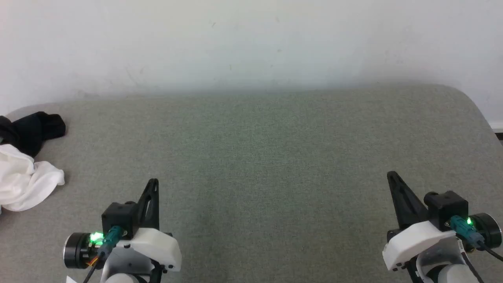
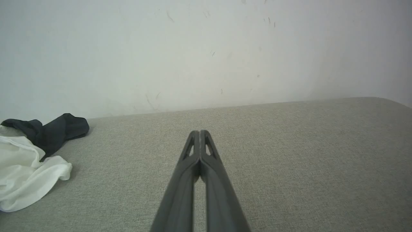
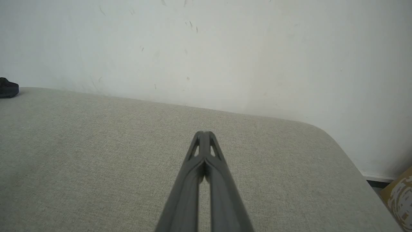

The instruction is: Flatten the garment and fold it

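**Shirt heaped at the left edge, left arm the nearer one**

The garment (image 1: 24, 175) lies in a crumpled heap at the left edge of the grey upholstered surface (image 1: 267, 149). Its black cloth is bunched toward the far-left corner, by the wall (image 1: 251, 43), and its white cloth spills toward the near side. As far as I can see, the heap runs front to back along that edge. It passes out of the head view on the left, so I cannot tell its full extent. Nothing is spread or flattened yet, so I judge the task to be at its very start.

The left gripper (image 1: 153, 184) hovers over the near side, left of the middle, its two dark fingers pressed together with nothing between them. The garment is off to its left and slightly ahead, near but not touching. The right gripper (image 1: 392, 177) is over the near-right part, also pinched closed and empty, and well apart from the heap, with the whole bare middle in between.

The left arm looks the natural one to reach first. It would need to swing leftward and part its fingers before taking any cloth. The heap would probably then need dragging toward the middle, where both arms can work.
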Controlling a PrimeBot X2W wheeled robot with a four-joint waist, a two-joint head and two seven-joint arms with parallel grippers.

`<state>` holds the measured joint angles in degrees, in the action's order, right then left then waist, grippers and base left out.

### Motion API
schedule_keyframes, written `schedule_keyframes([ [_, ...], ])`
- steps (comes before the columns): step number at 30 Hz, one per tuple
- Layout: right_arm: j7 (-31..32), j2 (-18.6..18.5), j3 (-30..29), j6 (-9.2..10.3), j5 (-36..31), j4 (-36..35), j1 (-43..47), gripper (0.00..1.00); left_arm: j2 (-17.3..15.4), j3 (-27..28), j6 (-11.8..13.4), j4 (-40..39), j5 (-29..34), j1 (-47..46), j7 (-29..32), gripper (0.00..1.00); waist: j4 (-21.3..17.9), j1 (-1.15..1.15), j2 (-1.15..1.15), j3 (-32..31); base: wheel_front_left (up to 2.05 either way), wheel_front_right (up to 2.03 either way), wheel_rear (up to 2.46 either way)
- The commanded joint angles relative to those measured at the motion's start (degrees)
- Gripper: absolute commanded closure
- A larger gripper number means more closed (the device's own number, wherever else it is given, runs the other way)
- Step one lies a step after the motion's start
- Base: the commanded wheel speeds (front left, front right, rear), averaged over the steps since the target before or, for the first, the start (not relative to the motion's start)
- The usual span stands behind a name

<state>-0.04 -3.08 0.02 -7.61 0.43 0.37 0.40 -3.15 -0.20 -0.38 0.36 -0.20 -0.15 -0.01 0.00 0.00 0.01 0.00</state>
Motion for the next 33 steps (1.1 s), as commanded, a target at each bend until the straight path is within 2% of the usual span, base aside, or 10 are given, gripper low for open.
schedule_keyframes([
  [1, 0.04, 0.21, -0.02, 0.12, -0.43, -0.37, -0.4, 1.0, 0.27, 0.2, 0.38, -0.36, 0.2, 0.15, 0.01, 1.0, 0.0, 0.0, -0.01, 0.0, 0.0, 0.0, 0.0],
  [22, 0.04, 0.21, -0.02, 0.12, -0.43, -0.37, -0.4, 1.0, 0.27, 0.2, 0.38, -0.36, 0.2, 0.15, 0.01, 1.0, 0.0, 0.0, -0.01, 0.0, 0.0, 0.0, 0.0],
  [23, 0.0, 0.0, 0.0, 0.0, 0.0, 0.0, 0.0, 0.0, 0.0, 0.0, 0.0, 0.0, 0.0, 0.0, 0.0, 0.0, 0.0, 0.0, -0.01, 0.0, 0.0, 0.0, 0.0],
  [33, -0.57, -0.04, -0.14, 0.01, 0.19, 0.32, -0.17, 0.0, -0.02, -0.54, 0.41, 0.66, -0.38, -0.34, -0.66, 0.0, 0.17, 0.0, -0.01, 0.0, 0.0, 0.0, 0.0],
])
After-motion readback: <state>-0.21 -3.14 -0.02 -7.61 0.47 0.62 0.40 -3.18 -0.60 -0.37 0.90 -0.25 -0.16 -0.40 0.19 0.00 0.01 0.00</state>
